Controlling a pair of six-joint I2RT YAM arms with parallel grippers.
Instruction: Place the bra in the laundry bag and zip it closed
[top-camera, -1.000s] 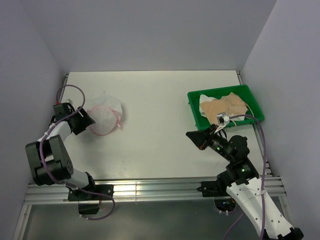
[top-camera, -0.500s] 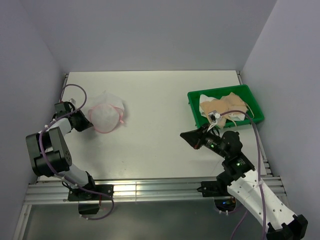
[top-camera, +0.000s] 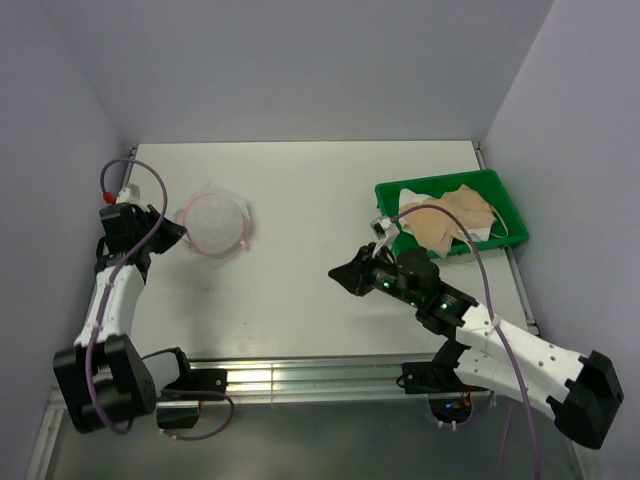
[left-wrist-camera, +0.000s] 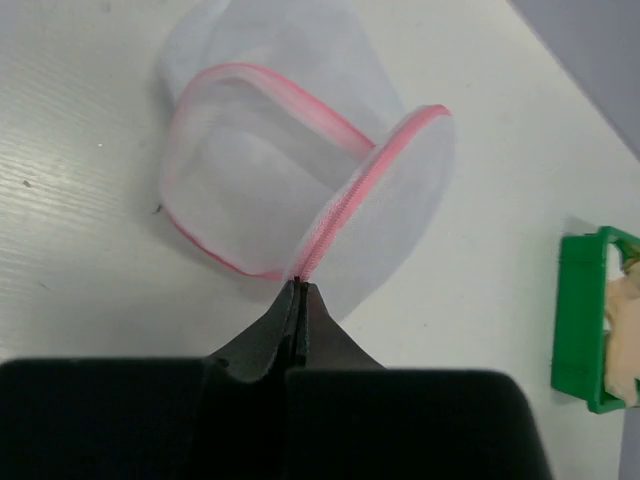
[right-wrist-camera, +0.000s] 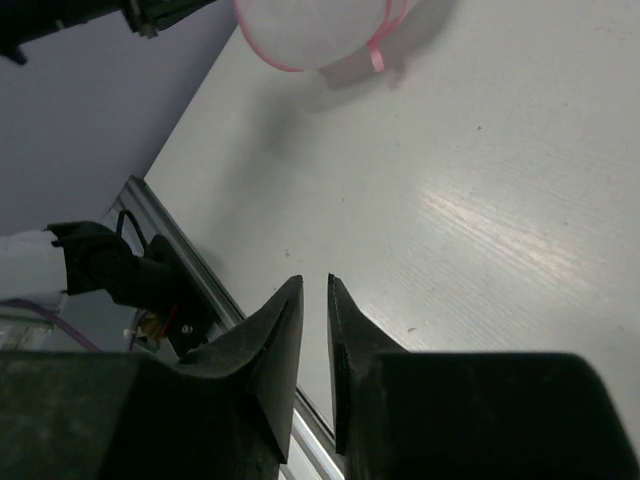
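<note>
The laundry bag (top-camera: 215, 222) is a white mesh dome with a pink zipper band, lying at the left of the table. My left gripper (top-camera: 178, 232) is shut on its pink rim (left-wrist-camera: 330, 230) and lifts one flap, so the mouth stands open. The tan bra (top-camera: 455, 215) lies in the green tray (top-camera: 388, 192) at the right. My right gripper (top-camera: 345, 274) hovers over the middle of the table, slightly open and with nothing between its fingers (right-wrist-camera: 285, 325). The bag (right-wrist-camera: 320, 25) shows far ahead of it in the right wrist view.
The green tray (left-wrist-camera: 582, 320) stands near the right wall. An aluminium rail (top-camera: 300, 378) runs along the near table edge. Walls close in the left, right and back sides.
My left gripper has shut on the bag's rim and raised it. My right arm has swung left from the tray toward the table's middle, its jaws parting a little.
</note>
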